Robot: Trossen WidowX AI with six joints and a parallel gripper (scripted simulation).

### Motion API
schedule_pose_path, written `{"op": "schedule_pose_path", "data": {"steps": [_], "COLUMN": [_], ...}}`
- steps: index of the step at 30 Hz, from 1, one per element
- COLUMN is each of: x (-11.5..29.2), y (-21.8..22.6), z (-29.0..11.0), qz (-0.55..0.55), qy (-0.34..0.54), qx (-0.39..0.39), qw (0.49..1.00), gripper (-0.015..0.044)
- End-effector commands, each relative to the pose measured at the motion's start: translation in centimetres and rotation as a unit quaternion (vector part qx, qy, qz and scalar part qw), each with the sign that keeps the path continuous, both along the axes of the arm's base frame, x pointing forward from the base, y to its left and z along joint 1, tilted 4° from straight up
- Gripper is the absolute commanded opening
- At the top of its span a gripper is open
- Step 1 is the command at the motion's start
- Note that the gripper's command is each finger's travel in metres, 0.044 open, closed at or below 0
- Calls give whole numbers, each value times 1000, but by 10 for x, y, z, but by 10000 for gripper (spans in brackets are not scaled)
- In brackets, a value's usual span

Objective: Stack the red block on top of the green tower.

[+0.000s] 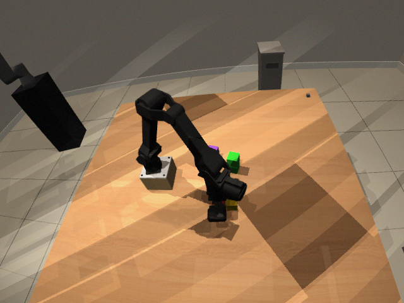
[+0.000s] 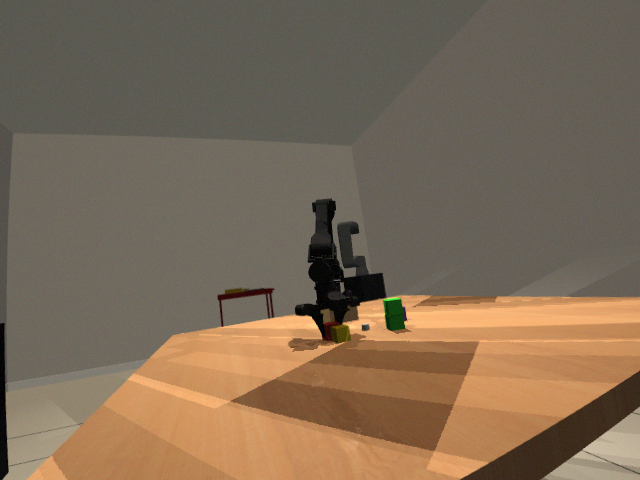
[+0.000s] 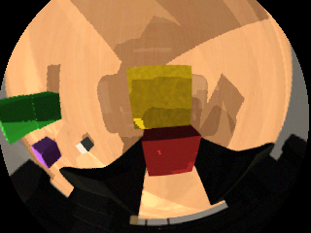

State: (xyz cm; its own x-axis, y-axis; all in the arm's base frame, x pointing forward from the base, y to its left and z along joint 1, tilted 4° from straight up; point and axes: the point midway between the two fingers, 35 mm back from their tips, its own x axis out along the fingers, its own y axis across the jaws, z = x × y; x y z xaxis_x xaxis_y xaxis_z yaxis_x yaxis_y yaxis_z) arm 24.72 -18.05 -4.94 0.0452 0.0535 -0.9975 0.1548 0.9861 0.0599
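Observation:
The red block lies on the wooden table, right between my gripper's fingers. In the top view only a sliver of the red block shows under the wrist. My gripper is down at table height and shut on the red block, with a finger against each side. A yellow block touches the red block on its far side. The green tower, two blocks high, stands upright a short way off.
A purple block lies behind the tower. A tiny cube lies between the tower and the yellow block. The arm's grey base stands to the left. A grey pillar and a black box stand off the table.

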Motion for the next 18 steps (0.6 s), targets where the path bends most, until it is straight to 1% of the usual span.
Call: {"op": "schedule_pose_path", "data": {"steps": [1, 2, 7, 8, 18], "x": [-1, -1, -1, -1, -2], "y": [1, 1, -1, -1, -4], "z": [0, 0, 13, 18, 68], "qz": [-3, -3, -3, -3, -3], "qy": [1, 1, 1, 1, 1], "qx": [1, 1, 1, 1, 1], "qw": [1000, 1000, 1000, 1000, 1000], "gripper": [157, 150, 19, 0, 0]}}
